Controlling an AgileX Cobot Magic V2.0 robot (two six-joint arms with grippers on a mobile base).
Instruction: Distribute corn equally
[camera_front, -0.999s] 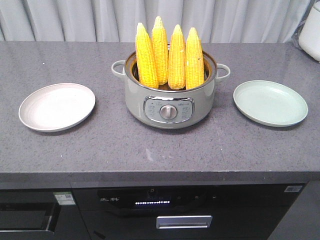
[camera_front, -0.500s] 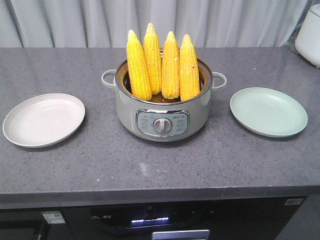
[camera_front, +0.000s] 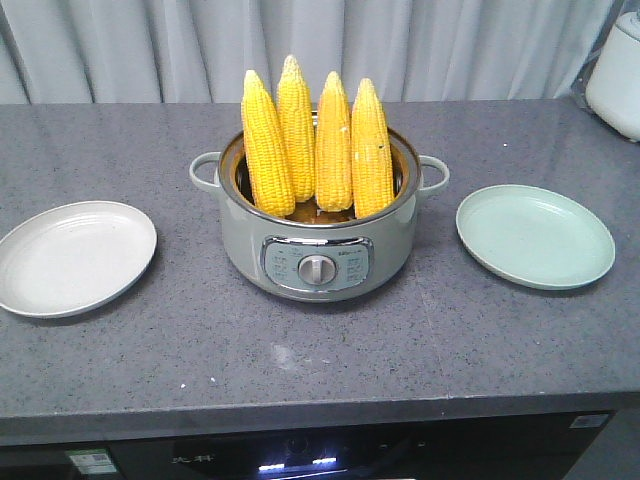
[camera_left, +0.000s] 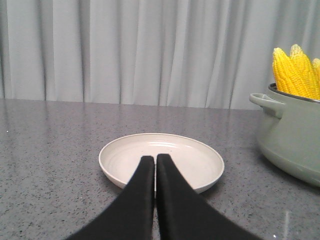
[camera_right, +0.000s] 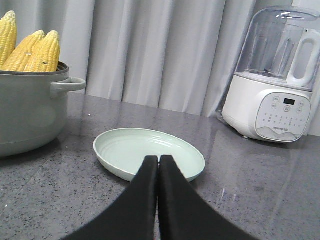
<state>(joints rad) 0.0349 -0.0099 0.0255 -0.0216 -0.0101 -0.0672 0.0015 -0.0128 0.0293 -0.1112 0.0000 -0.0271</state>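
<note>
Several yellow corn cobs stand upright, tips up, in a grey-green electric pot at the counter's middle. Their tips also show at the right edge of the left wrist view as corn and at the left of the right wrist view as corn. A white plate lies left of the pot, a pale green plate right of it; both are bare. My left gripper is shut in front of the white plate. In front of the green plate my right gripper is shut, holding nothing.
A white blender-like appliance stands at the counter's far right, also seen as the appliance in the front view. Grey curtains hang behind the counter. The counter's front edge runs above dark oven fronts.
The front view has moved closer and higher: pot and plates appear larger and lower in frame, and less of the cabinets below shows. The corn and plates have not moved on the counter.
</note>
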